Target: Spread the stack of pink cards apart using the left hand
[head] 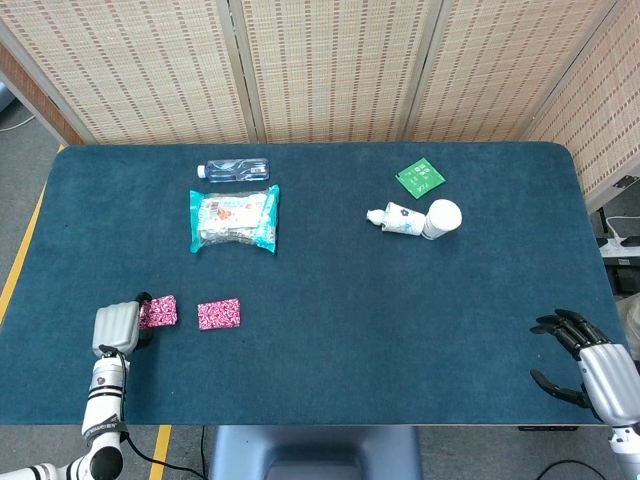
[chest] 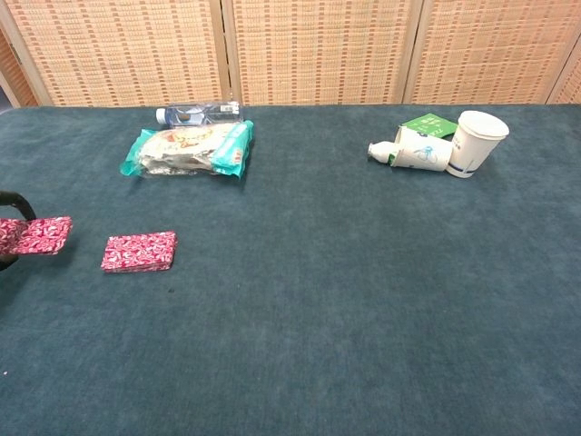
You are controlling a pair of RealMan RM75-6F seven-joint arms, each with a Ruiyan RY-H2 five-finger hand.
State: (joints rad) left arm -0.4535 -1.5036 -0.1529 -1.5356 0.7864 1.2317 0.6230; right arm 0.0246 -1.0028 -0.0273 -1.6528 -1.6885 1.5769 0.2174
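Two groups of pink patterned cards lie apart on the dark blue table (head: 400, 320). One pink card pile (head: 219, 314) (chest: 139, 252) rests flat by itself. A second pink card bunch (head: 159, 311) (chest: 35, 235) sits to its left, pinched by my left hand (head: 116, 328), whose dark fingertip (chest: 11, 205) shows at the chest view's left edge. A gap of bare table separates the two bunches. My right hand (head: 585, 360) hovers at the table's near right corner with fingers spread and nothing in it.
A snack packet (head: 234, 218) and a water bottle (head: 233, 169) lie at the back left. A lying tube (head: 394, 217), a white paper cup (head: 443, 217) and a green packet (head: 420, 177) sit at the back right.
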